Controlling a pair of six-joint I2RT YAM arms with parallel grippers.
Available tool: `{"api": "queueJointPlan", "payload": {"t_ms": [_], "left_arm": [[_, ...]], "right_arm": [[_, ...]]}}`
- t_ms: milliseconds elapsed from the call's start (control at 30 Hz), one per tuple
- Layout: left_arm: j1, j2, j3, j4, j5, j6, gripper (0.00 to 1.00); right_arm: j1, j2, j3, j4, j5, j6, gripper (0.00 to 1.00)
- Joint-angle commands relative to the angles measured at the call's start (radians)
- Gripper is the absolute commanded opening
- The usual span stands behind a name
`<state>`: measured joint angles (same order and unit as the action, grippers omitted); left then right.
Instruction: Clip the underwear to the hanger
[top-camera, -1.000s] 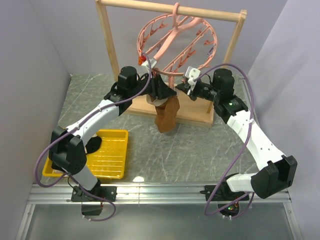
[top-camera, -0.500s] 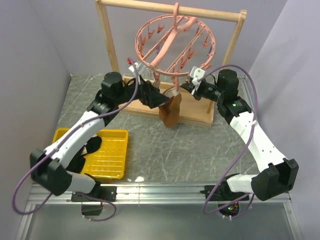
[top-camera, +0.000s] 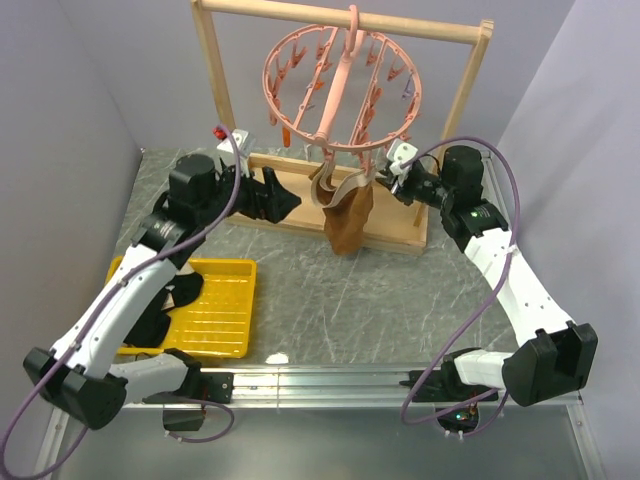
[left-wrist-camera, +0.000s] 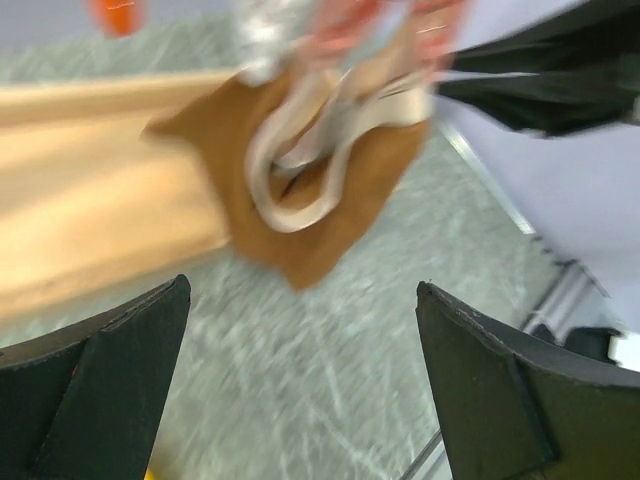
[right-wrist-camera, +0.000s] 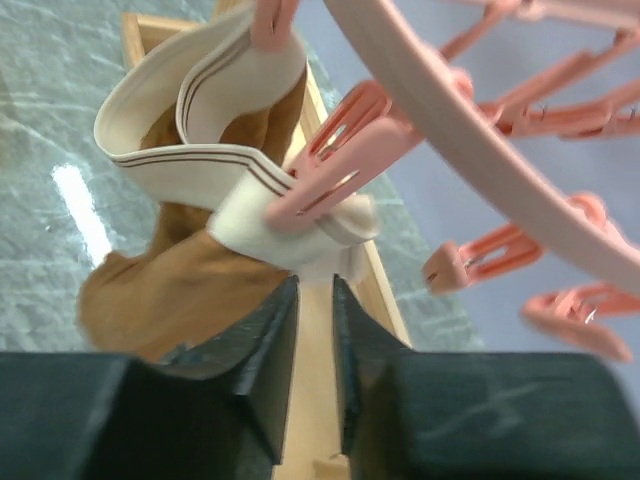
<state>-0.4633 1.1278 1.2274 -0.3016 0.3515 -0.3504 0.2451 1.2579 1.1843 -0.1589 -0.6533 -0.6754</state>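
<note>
underwear (top-camera: 347, 225) — brown, beige waistband — clipped to hanger (top-camera: 337, 85)

Blur and cut-offs around the underwear (left-wrist-camera: 300, 180)
Left wrist view: the underwear is motion-smeared, and the pink clips (left-wrist-camera: 340, 20) above it are cut by the top edge. Right wrist view: its lower part hides behind the right gripper (right-wrist-camera: 313, 300), and the hanger (right-wrist-camera: 460, 115) ring above it runs out of frame.
</note>
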Motion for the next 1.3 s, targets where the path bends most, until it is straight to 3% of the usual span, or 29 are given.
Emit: {"api": "queueJointPlan", "payload": {"t_ms": [0,167,333,700,900,1267], "left_arm": [[0.018,0.090,0.128,-0.270,-0.147,0.024,0.99],[0.115,0.081,0.123,-0.309,-0.083,0.004,0.99],[0.182,0.073,0.129,-0.355,-0.019,0.001,0.99],[0.262,0.121,0.161,-0.487,-0.075,0.148,0.99],[0.264,0.040,0.055,-0.407,-0.150,0.226,0.99],[0.264,-0.052,-0.144,-0.341,-0.221,0.203,0.99]], "right_arm": [[-0.012,-0.041,-0.009,-0.037,0.030,-0.004,0.30],[-0.020,-0.098,-0.038,-0.059,0.064,0.008,0.46],[-0.053,-0.195,-0.071,-0.099,0.090,0.051,0.52],[-0.176,-0.390,-0.147,-0.307,0.115,0.166,0.59],[-0.222,-0.446,-0.239,-0.398,0.164,0.270,0.63],[-0.240,-0.555,-0.394,-0.363,0.129,0.494,0.66]]}}
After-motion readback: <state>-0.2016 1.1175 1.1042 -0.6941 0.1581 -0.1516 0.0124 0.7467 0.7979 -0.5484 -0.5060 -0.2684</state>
